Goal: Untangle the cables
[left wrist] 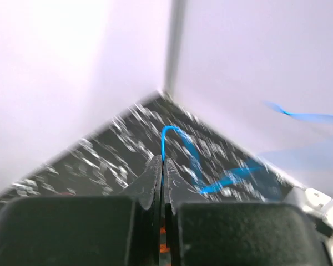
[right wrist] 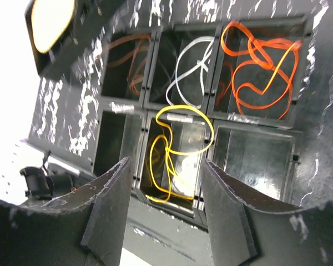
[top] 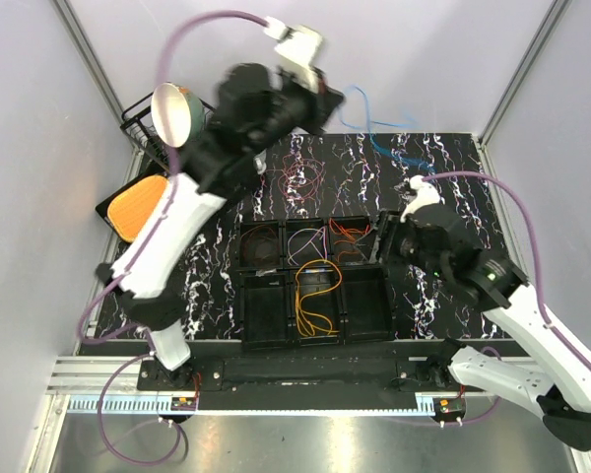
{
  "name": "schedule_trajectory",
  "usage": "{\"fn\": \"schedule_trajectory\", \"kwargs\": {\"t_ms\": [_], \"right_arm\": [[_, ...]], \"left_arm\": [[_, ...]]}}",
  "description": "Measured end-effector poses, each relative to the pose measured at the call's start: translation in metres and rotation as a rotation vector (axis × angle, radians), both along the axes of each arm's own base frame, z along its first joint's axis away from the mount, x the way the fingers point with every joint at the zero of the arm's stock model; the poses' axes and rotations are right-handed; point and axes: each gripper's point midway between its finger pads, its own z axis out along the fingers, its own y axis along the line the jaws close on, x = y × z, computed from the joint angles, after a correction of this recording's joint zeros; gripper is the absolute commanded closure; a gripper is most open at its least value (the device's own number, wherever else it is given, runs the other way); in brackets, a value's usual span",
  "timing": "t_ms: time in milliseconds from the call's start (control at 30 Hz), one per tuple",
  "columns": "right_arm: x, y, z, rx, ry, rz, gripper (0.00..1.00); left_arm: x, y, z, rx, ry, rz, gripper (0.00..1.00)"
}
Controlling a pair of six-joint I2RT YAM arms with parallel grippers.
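While the left gripper (left wrist: 162, 162) pinches the blue cable (left wrist: 180, 138), which loops just ahead of its tips, seemingly to draw it clear of the others, the right gripper (right wrist: 165, 166) hangs spread above the tray (right wrist: 211, 106), with the yellow cable (right wrist: 172, 149) directly beneath.

left gripper (left wrist: 163, 165): fingers pressed together, no gap between tips
blue cable (left wrist: 176, 133): pinched at the tips, arcs up, then runs right over the mat; further strands smeared against the right wall
mat (left wrist: 108, 158): black, white veining, blurred
walls (left wrist: 72, 61): pale, meet at the far corner
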Motion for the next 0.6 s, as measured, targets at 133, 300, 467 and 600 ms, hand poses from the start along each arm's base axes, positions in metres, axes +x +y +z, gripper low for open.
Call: {"fn": "schedule_trajectory", "kwargs": {"t_ms": [133, 300, 467, 600], "right_arm": [[-0.004, -0.014, 0.022, 0.031, -0.058, -0.042, 0.42], [-0.01, -0.026, 0.039, 0.059, -0.105, -0.068, 0.43], [-0.012, -0.027, 0.042, 0.067, -0.101, -0.073, 0.43], [-0.012, -0.027, 0.042, 0.068, -0.098, -0.075, 0.43]], "left_arm": [[-0.013, 0.058, 0.045, -0.065, -0.07, 0.101, 1.0], [-0.024, 0.076, 0.044, -0.054, -0.071, 0.134, 1.0], [-0.016, 0.072, 0.007, 0.021, -0.009, 0.151, 1.0], [-0.019, 0.082, -0.028, 0.087, 0.059, 0.186, 1.0]]}}
